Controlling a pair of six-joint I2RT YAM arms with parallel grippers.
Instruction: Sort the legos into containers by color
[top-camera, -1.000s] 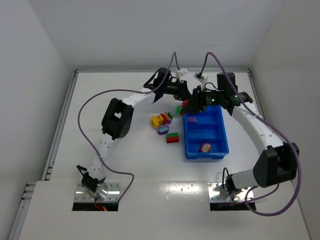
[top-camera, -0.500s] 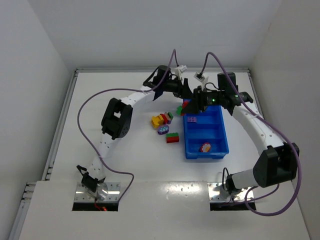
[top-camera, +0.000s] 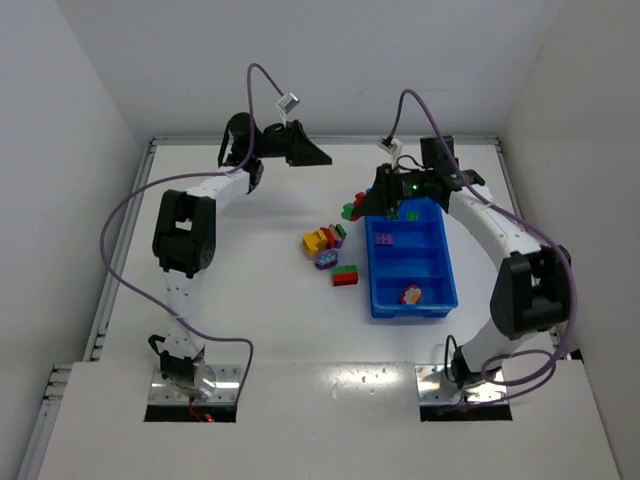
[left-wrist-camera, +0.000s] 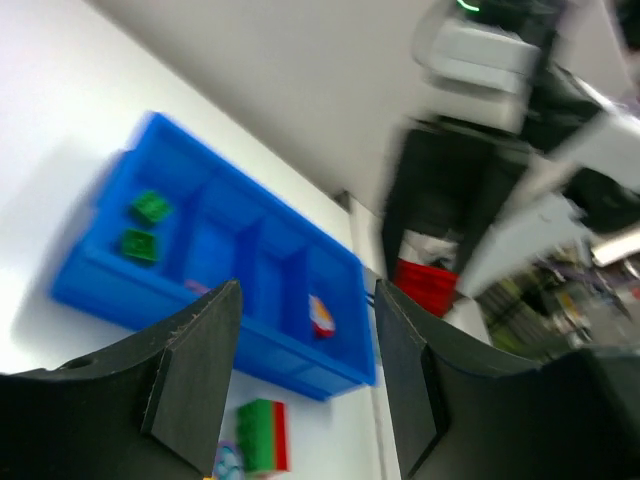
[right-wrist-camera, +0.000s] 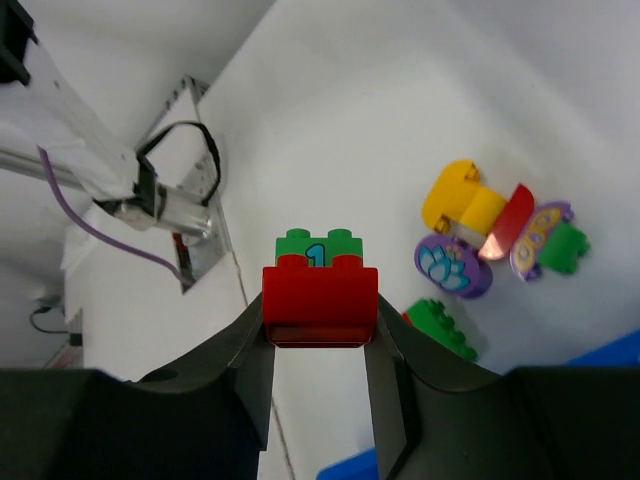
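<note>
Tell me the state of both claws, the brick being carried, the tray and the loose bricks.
Left claw: open, holding nothing.
Right claw: shut on the red-and-green brick.
Red-and-green brick: held above the table.
Blue tray: partly filled, green bricks in one end compartment.
Loose bricks: unsorted on the table beside the tray.

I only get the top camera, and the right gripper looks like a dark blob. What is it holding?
Observer: The right wrist camera shows the right gripper shut on a red lego, with a green studded part marked 1 behind it.
Operator: What's in the end box of the tray, next to that gripper?
Observer: The left wrist camera shows two green legos in the end compartment of the blue tray.
Operator: Is the left gripper holding something too?
Observer: No. In its own camera the left gripper is open and empty.
</note>
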